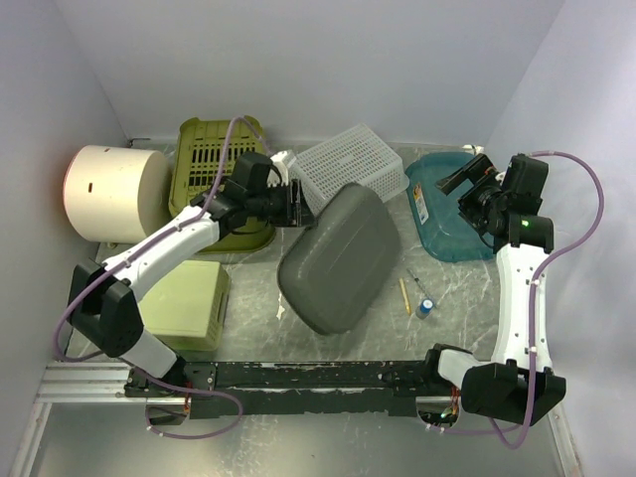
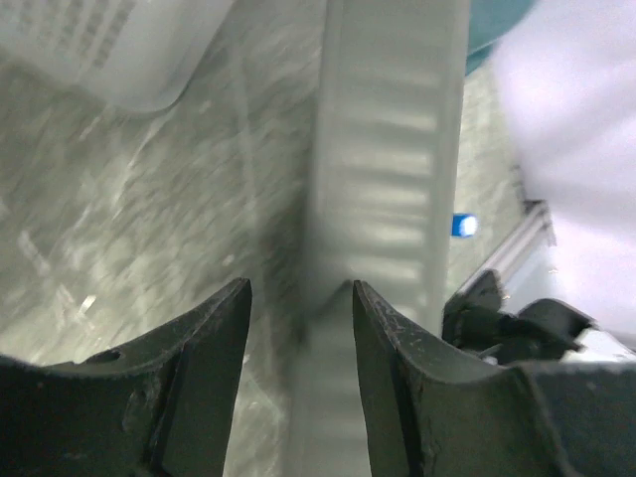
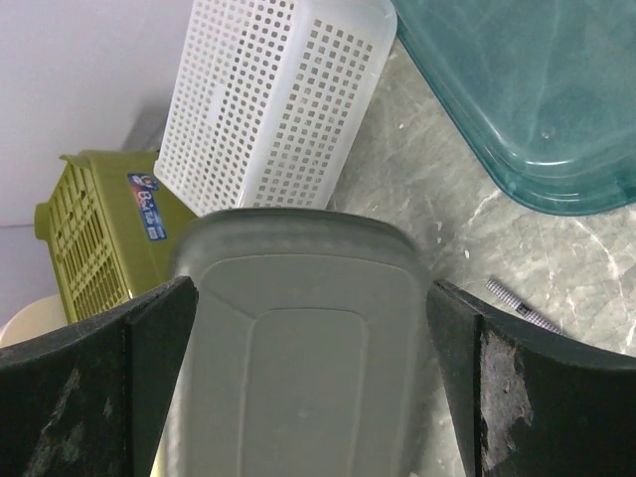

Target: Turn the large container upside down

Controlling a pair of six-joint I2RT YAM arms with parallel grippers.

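The large grey container (image 1: 338,258) lies in the middle of the table with its flat bottom facing up, tilted, its far end raised near the white basket. My left gripper (image 1: 298,204) is open at the container's upper left edge. In the left wrist view the blurred grey wall (image 2: 388,149) runs down between the open fingers (image 2: 301,298), close to the right one. My right gripper (image 1: 457,184) is open and empty, raised over the teal tray. In the right wrist view it (image 3: 313,288) frames the container's bottom (image 3: 298,348) from a distance.
A white mesh basket (image 1: 348,164) and an olive crate (image 1: 214,169) stand behind the container. A cream cylinder (image 1: 109,189) and a pale green box (image 1: 189,303) are at the left. A teal tray (image 1: 447,209) is at the right. A pen (image 1: 405,295) and a blue-capped item (image 1: 425,308) lie beside the container.
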